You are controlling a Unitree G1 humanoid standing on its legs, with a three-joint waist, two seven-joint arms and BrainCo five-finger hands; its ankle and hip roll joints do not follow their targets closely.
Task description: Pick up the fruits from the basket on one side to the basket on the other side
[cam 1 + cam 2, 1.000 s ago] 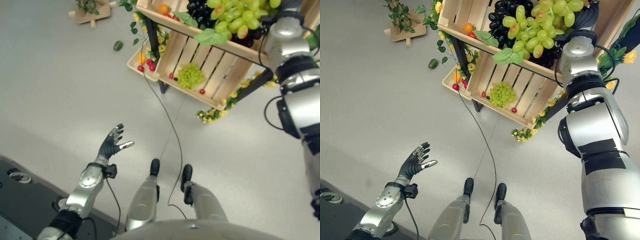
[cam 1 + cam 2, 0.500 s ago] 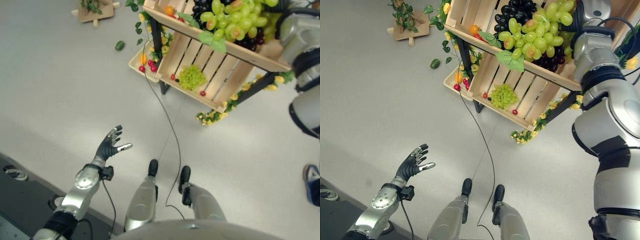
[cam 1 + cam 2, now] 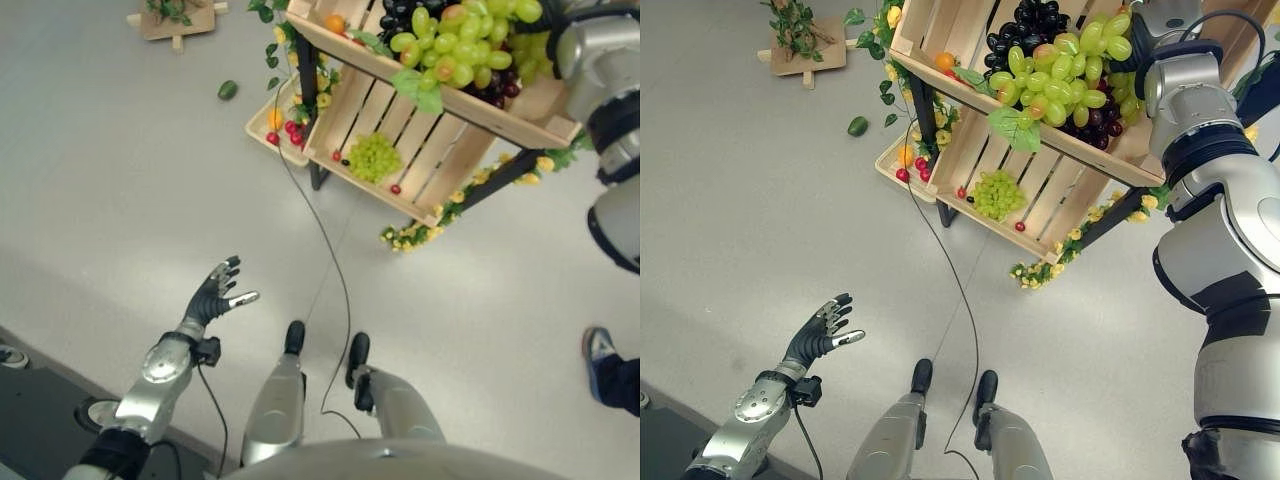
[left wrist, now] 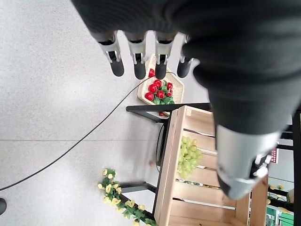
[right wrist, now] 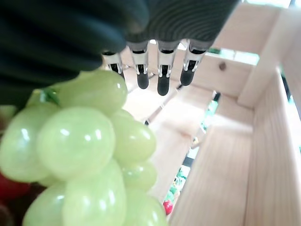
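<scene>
Pale grey floor (image 3: 120, 180) spread wide under a slanted wooden crate stand (image 3: 1080, 160), trimmed with yellow flowers (image 3: 410, 235) and leaves. Up in the top crate lay the prize: a big bunch of green grapes (image 3: 1055, 80) piled over dark grapes (image 3: 1035, 20), with an orange fruit (image 3: 944, 61) at the far end. A smaller green bunch (image 3: 373, 155) sat in the lower crate, and red fruits (image 3: 290, 130) filled a little basket (image 3: 262, 128) on the floor.

The right hand (image 5: 160, 66) was in the top crate just above the green bunch, fingers straight and released, gripping nothing. The left hand (image 3: 215, 293) hung low over the floor, well apart from the stand, fingers spread and empty.

That bunch looked smooth, slippery and lumpy; individual grapes would likely roll out of a pinch. My call: curl round the stem end or cup the whole cluster, and expect it to dangle and swing.
</scene>
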